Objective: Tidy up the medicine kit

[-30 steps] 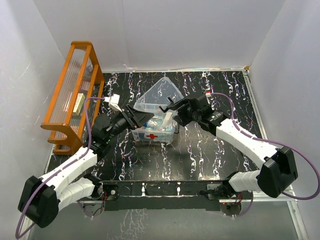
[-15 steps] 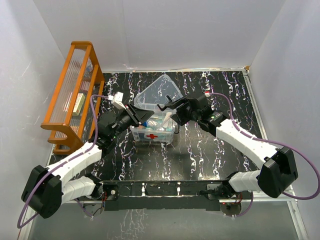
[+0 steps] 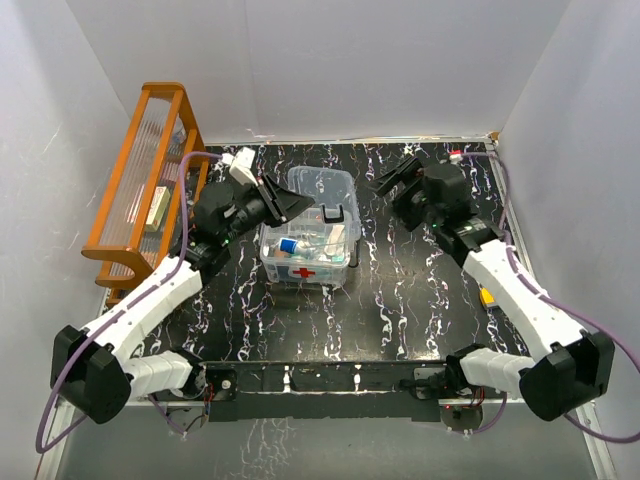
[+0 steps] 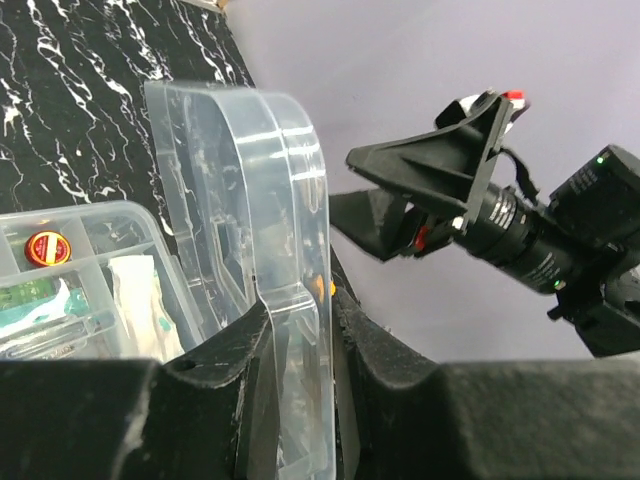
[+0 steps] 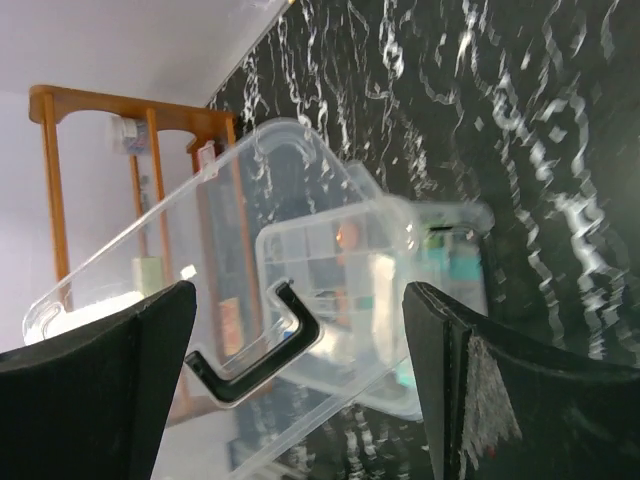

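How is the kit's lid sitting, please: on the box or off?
Off: the left end effector holds the clear lid tilted above the open box.

Clear box [image 3: 305, 270], red cross on the front wall, is stood upright at centre. Divided tray [image 4: 95, 218] is seated inside, stocked. Clear dark-handled lid [image 3: 320, 190] is held tilted above the far side.

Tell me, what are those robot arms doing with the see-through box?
The left gripper is clamped on the edge of the clear lid and holds it tilted over the medicine box with the red cross. The right gripper hangs open off to the right, touching nothing. The box sits mid-table with supplies showing inside, and the lid is not yet on.
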Available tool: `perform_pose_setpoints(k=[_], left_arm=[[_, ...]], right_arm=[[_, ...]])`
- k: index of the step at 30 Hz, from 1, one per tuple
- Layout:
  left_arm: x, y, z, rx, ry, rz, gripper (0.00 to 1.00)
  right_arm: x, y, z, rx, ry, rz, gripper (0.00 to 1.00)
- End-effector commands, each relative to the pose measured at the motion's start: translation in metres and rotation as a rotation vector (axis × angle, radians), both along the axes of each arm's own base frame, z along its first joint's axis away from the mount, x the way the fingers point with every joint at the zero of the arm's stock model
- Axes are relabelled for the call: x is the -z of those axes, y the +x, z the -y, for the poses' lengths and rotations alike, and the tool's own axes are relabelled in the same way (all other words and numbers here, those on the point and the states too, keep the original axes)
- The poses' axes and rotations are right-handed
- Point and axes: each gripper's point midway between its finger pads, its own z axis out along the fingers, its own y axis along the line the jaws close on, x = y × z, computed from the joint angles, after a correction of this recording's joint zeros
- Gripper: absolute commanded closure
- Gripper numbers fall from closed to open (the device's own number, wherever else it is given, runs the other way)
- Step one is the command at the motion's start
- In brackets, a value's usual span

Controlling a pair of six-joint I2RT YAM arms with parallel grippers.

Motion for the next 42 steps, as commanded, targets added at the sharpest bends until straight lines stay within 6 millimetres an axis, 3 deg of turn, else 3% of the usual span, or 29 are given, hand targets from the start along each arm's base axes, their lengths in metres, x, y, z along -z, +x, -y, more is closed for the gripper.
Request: perform_pose_setpoints(k=[1,4,7,10,16,19,25,30,37,42], left_arm=[[-0.013,-0.017,0.003,0.152,0.061,-0.017,0.78],[-0.016,-0.017,-0.001,0.194,0.064,-0.061,0.78],[-0.016,-0.015,-0.009,0.216,0.03,-0.124,0.79],[-0.018,-0.016,-0.012,0.241,-0.019,-0.155,0.79],[-0.017,-0.007,-0.026,0.237,-0.09,-0.225,0.79],[-0.015,-0.004,-0.026,0.244,-0.098,-0.249,0.79],[-0.001,-0.007,-0.026,0.257,-0.078,-0.305,0.79],[0.018,0.002,-0.029,0.226,-0.019,-0.335,0.78],[0.028,0.01,-0.036,0.181,0.004,-0.334,0.78],[0.029,0.013,-0.041,0.164,0.009,-0.34,0.79]], right_arm=[[-0.051,-0.006,0.022,-0.198,-0.214,0.26,0.17],[-0.058,-0.007,0.03,-0.261,-0.233,0.286,0.17],[-0.051,-0.008,0.026,-0.311,-0.197,0.264,0.18],[-0.037,-0.012,0.012,-0.387,-0.136,0.258,0.18],[0.003,-0.015,0.003,-0.438,-0.114,0.181,0.19],[0.013,-0.017,-0.002,-0.443,-0.106,0.166,0.2],[0.04,-0.021,-0.023,-0.48,-0.089,0.118,0.24],[0.045,-0.023,-0.042,-0.508,-0.081,0.142,0.29],[0.072,-0.015,-0.018,-0.365,-0.179,0.086,0.31],[0.076,-0.021,-0.015,-0.36,-0.178,0.085,0.22]])
